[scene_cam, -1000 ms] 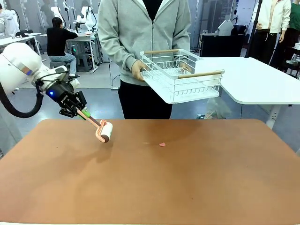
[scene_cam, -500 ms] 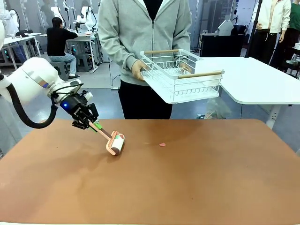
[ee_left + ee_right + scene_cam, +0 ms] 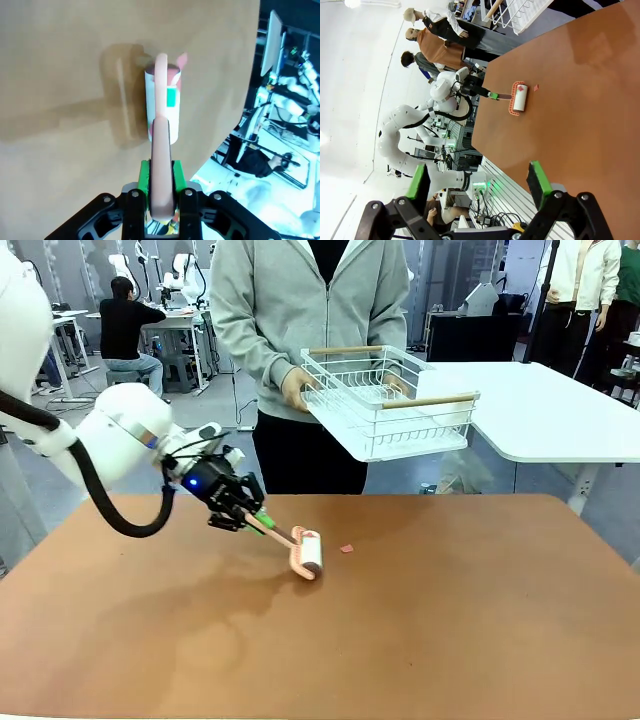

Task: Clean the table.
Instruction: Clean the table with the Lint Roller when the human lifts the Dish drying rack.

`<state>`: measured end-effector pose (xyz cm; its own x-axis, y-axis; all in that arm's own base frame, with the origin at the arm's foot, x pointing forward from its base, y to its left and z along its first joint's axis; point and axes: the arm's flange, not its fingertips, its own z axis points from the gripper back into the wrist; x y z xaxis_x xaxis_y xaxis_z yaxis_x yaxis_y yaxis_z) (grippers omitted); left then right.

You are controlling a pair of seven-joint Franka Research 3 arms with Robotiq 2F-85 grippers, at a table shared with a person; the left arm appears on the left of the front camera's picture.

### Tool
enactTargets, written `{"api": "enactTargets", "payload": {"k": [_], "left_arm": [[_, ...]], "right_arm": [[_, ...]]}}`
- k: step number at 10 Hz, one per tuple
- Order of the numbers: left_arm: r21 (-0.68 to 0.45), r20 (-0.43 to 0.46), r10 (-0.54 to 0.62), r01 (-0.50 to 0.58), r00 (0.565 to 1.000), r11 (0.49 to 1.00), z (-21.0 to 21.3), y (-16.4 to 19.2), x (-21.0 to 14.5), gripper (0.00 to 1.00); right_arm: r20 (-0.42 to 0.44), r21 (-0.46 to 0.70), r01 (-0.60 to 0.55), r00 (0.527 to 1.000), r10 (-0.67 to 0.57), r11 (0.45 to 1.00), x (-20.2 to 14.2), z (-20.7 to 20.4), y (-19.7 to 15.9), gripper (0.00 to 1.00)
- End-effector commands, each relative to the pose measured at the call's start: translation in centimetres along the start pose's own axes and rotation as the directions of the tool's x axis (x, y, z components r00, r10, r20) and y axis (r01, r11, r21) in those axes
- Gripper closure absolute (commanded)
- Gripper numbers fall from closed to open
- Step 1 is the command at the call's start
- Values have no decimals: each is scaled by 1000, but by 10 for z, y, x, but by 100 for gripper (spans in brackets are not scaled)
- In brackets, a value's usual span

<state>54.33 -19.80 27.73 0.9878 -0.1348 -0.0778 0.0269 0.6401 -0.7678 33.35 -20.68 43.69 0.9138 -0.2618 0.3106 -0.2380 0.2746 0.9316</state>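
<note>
Lint roller (image 3: 308, 554) — handle clamped in left fingers (image 3: 144, 179), centre frame, low at table (image 3: 450, 620); risk: a shallow pass could nudge the pink scrap (image 3: 346, 548) aside, unlifted.

L arm (image 3: 120, 435): white rounded shell, black cable (image 3: 100, 505), blue LED (image 3: 193, 483) nr wrist; L hand (image 3: 262, 522) black w/ green pads (image 3: 144, 176).
</note>
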Motion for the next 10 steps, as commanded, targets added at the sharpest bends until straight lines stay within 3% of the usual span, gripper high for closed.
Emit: {"api": "enactTargets", "payload": {"k": [1,3,5,6,10], "left_arm": [[40,-41,8,-6,999,999,-55,5,-19,78],[43,-30,-50,51,998,998,-102,-21,-12,78],[21,-120,-151,155,981,988,-132,-41,10,78],[16,-162,-187,192,969,981,-137,-50,17,78],[-34,-132,-219,216,967,976,-97,-89,14,78]], "right_arm": [[13,17,-19,1000,19,1000,-1,0,1,0],[13,17,-19,1000,19,1000,-1,0,1,0],[13,17,-19,1000,19,1000,-1,0,1,0],[13,17,-19,1000,19,1000,-1,0,1,0],[13,17,-19,1000,19,1000,-1,0,1,0]]}}
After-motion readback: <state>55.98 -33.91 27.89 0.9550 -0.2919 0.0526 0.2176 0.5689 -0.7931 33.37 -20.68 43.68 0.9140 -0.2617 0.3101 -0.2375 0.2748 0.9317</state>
